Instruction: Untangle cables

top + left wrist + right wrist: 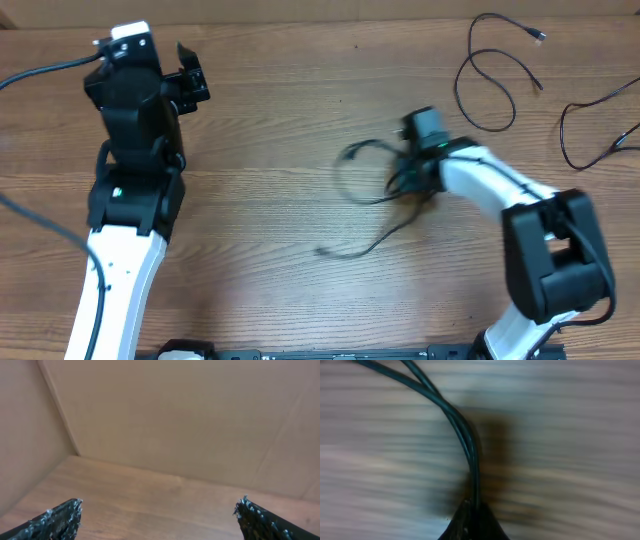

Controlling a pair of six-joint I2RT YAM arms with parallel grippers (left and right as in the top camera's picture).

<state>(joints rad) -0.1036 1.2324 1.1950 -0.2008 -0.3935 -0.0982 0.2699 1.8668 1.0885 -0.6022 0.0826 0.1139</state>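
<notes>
Your right end effector (472, 511) is clamped on two strands of the tangled cables (473, 465), which run from its tips forward and leftward over the bench (570, 435), while your left end effector (159, 506) stands spread wide, well apart from them.

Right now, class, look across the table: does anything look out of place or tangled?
Yes. In the middle, a bunch of black cables loops over itself in a tangle. The right arm's jaws are shut on two of its strands. Two loose cables at the far right lie apart from it.
</notes>
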